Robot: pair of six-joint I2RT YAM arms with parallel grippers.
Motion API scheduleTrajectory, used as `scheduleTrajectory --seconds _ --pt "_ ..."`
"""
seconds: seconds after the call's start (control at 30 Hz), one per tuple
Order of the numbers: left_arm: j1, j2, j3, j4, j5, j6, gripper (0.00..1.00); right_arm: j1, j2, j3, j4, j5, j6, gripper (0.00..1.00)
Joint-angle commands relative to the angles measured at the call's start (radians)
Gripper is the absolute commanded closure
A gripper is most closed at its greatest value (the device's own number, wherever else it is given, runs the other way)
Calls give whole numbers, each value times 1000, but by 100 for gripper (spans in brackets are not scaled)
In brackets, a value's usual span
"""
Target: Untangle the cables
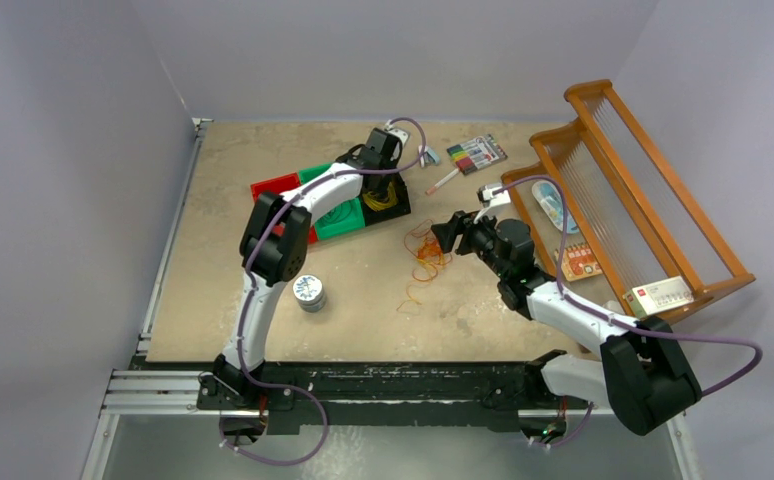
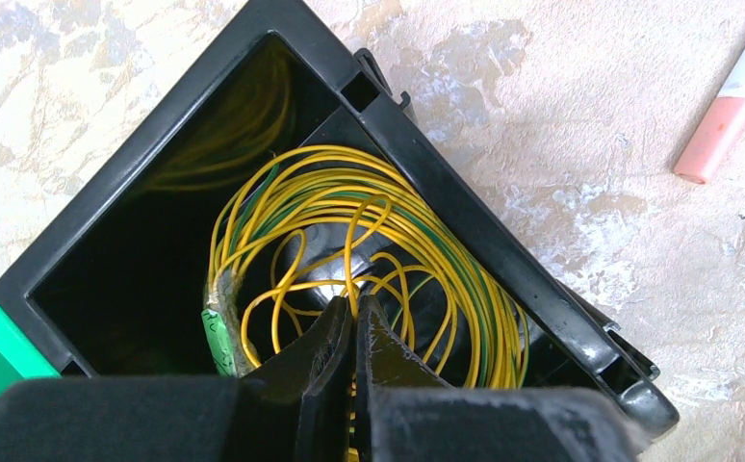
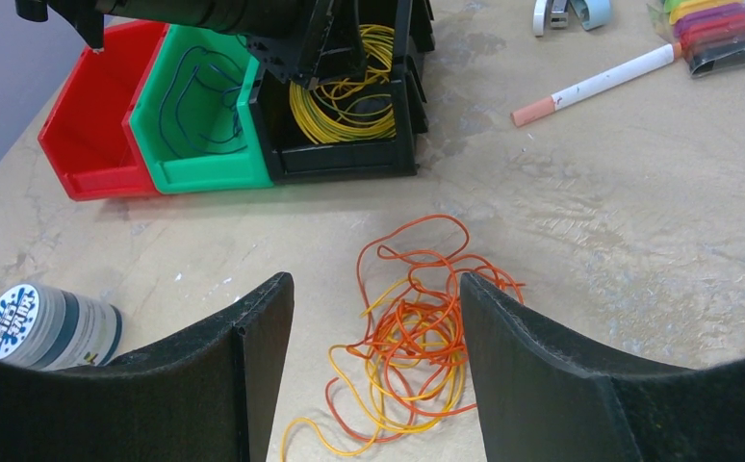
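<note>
A coil of yellow cable (image 2: 426, 221) with some green strands lies in a black bin (image 2: 465, 212). My left gripper (image 2: 354, 303) reaches into that bin, shut on one yellow strand; in the top view the gripper (image 1: 388, 193) is over the bin (image 1: 401, 207). A tangle of orange-red and yellow cables (image 3: 417, 337) lies loose on the table (image 1: 425, 255). My right gripper (image 3: 376, 281) is open and empty, hovering over the tangle with a finger on either side; it also shows in the top view (image 1: 445, 235). A thin dark cable (image 3: 205, 96) lies in the green bin (image 3: 195, 164).
A red bin (image 1: 275, 187) and the green bin (image 1: 341, 218) stand left of the black one. A small tin (image 1: 309, 292) stands near the left arm. A loose marker (image 1: 443, 181), a marker pack (image 1: 477, 153) and a wooden rack (image 1: 623, 180) are at the right.
</note>
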Motion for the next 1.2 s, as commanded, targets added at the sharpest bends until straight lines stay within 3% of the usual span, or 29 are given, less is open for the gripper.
scheduleTrajectory --seconds 0.0,0.37,0.77,0.8,0.87,1.17 --pt "5 -10 46 0 3 -19 100 4 -4 48 26 5 -2 34" --pt "3 -123 26 13 -3 -41 79 4 8 60 23 -2 -9 34" --pt "3 -209 0 19 -22 -50 68 4 10 67 19 -6 -12 34" --pt "3 -212 -1 18 -26 -50 60 3 9 67 19 -6 -13 34" --pt "3 -222 -4 18 -28 -49 55 4 11 69 17 -6 -14 33" --pt "0 -306 -99 50 11 -89 53 4 2 66 10 -1 -15 33"
